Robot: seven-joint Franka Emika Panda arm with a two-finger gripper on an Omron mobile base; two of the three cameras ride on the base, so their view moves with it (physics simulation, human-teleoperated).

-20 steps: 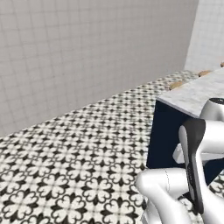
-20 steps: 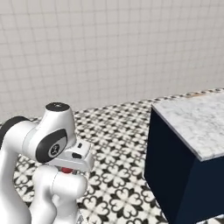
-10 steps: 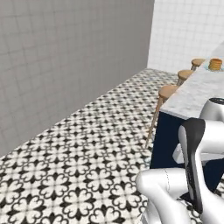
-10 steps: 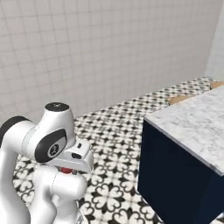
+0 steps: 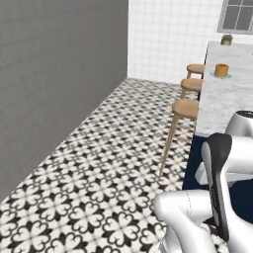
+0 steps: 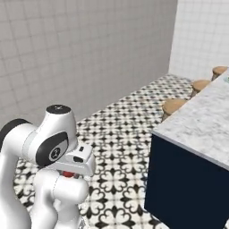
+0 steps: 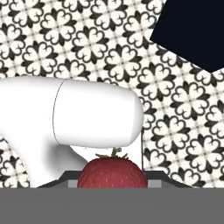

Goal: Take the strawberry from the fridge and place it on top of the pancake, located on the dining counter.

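The claw (image 7: pixel 112 186) is clamped on the strawberry (image 7: pixel 112 173) by its plump sides, a light, soft, easily bruised fruit wanting a gentle squeeze, while the pancake (image 5: pixel 221 69) waits far ahead on the marble surface (image 5: pixel 225 94).

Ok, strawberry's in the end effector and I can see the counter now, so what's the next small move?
Probably keep driving along the dining counter toward the pancake, which sits far down the top, beside the farther stools. The strawberry sits between the end effector's tips, low over the floor, so hold the arm tucked until closer.
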